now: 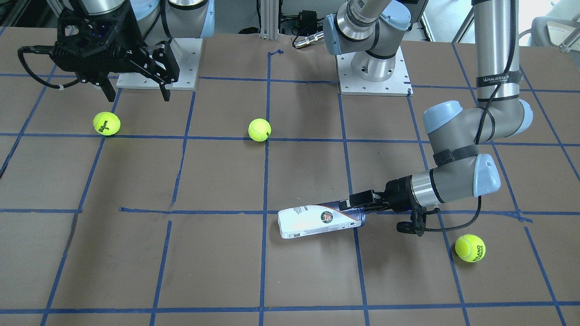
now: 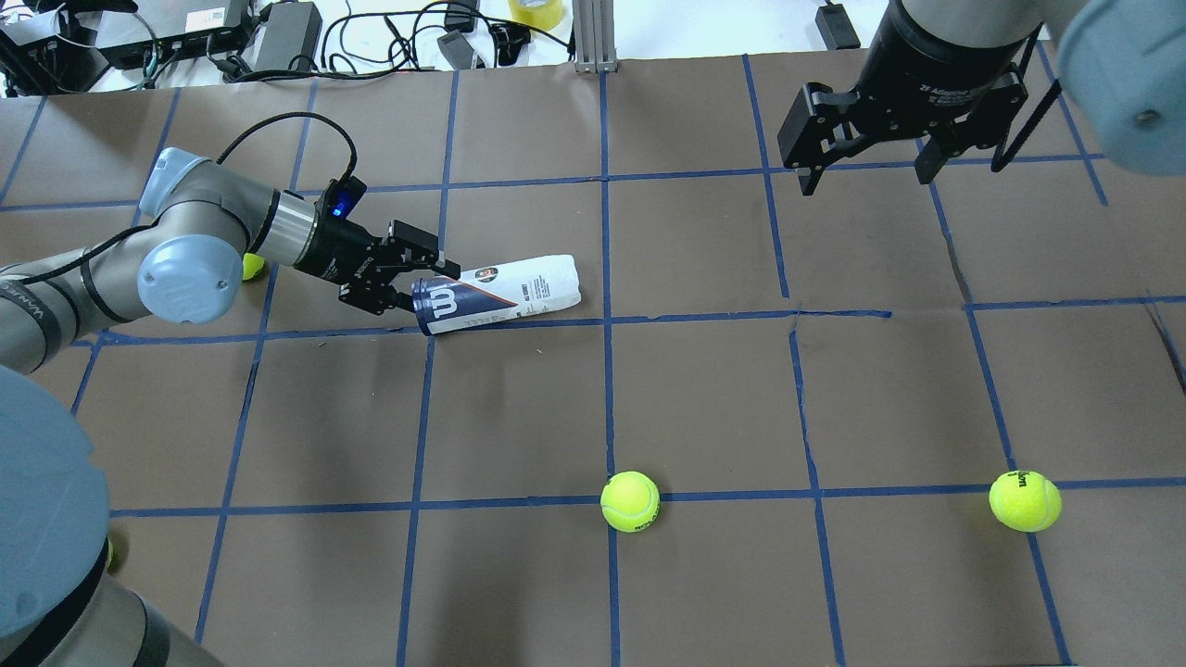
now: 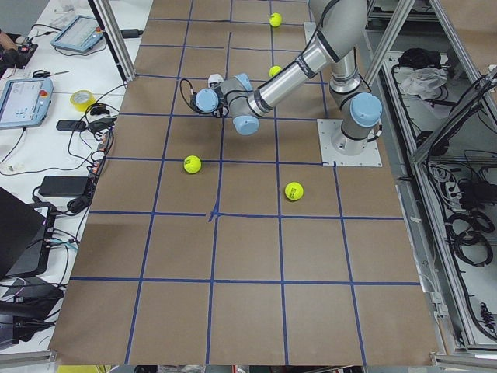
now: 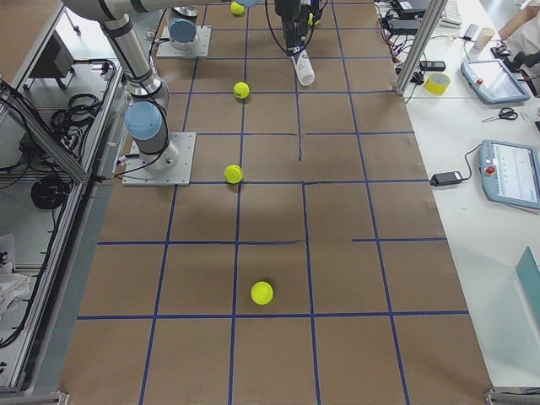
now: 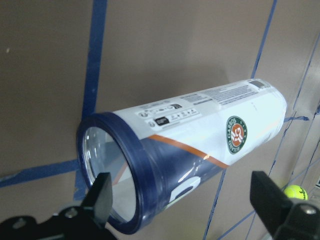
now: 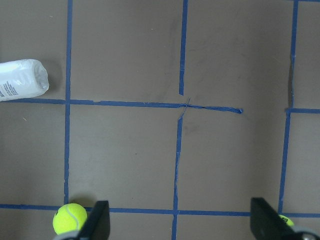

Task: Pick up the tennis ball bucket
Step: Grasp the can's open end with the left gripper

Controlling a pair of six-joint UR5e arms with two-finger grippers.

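Note:
The tennis ball bucket (image 2: 505, 292) is a slim clear tube with a white label and a navy band. It lies on its side on the brown table, also in the front view (image 1: 317, 222) and the right wrist view (image 6: 22, 79). My left gripper (image 2: 408, 278) is open at the bucket's navy end. In the left wrist view the gripper (image 5: 185, 200) has one finger (image 5: 100, 197) in front of the open navy rim (image 5: 112, 175) and the other wide to the right. The jaws are not closed on the bucket. My right gripper (image 2: 866, 162) is open and empty, raised above the table's far right.
Four yellow-green tennis balls lie loose: one at centre front (image 2: 630, 501), one at right front (image 2: 1025, 500), two partly hidden behind my left arm (image 2: 252, 267). Blue tape lines grid the table. Cables and power bricks (image 2: 278, 37) lie beyond the far edge.

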